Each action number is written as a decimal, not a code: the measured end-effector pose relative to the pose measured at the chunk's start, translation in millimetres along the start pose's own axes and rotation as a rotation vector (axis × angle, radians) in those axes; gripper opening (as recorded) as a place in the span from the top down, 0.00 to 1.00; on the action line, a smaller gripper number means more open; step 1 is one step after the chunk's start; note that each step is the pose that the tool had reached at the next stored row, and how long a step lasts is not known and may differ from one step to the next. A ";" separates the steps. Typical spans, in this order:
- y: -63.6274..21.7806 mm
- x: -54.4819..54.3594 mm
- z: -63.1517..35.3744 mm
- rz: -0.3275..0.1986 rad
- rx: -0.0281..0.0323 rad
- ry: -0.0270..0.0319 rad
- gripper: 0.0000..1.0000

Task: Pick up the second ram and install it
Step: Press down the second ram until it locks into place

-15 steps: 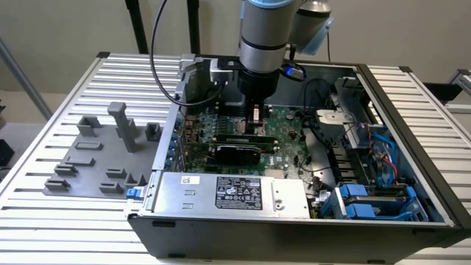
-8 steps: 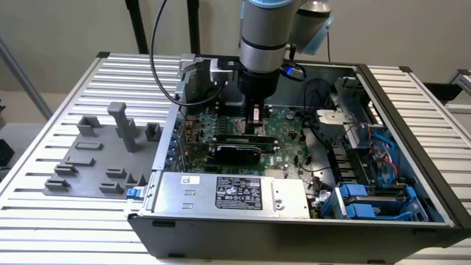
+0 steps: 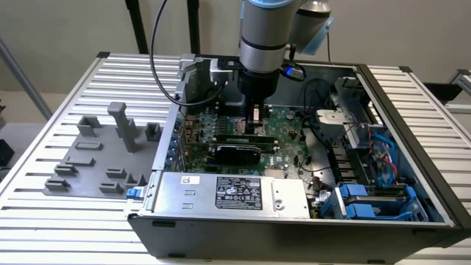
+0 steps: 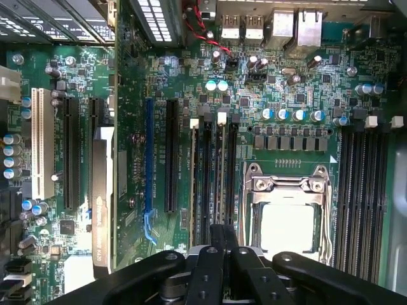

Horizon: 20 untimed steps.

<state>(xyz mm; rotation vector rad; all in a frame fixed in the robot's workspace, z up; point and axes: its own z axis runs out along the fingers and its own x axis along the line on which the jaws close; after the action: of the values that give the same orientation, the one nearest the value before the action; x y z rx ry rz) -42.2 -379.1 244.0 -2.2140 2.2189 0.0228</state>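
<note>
Front of case: power supply (image 3: pixel 231 192), silver box with label, nearest the exterior camera.
Mid board: black card (image 3: pixel 235 149) seated across motherboard (image 3: pixel 283 124).
Gripper (image 4: pixel 216 238): low over the memory slots beside the processor (image 4: pixel 287 229); jaws narrow, closed on the second ram (image 4: pixel 217 171), which stands on edge in a slot.
Far side: grey fixture (image 3: pixel 99 152) on the slatted table (image 3: pixel 44 221), at the exterior view's left.
</note>
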 end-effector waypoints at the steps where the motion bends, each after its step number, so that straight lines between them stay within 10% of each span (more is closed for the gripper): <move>1: 0.1 -0.3 0.6 0.000 0.0000 0.0001 1.00; 14: 1.3 -3.6 20.6 0.000 -0.0011 0.0034 1.00; 20: 1.3 -4.4 3.2 0.000 -0.0020 0.0004 1.00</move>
<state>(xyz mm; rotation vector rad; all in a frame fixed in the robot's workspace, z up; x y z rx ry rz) -43.5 -374.7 240.8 -2.2150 2.2202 0.0245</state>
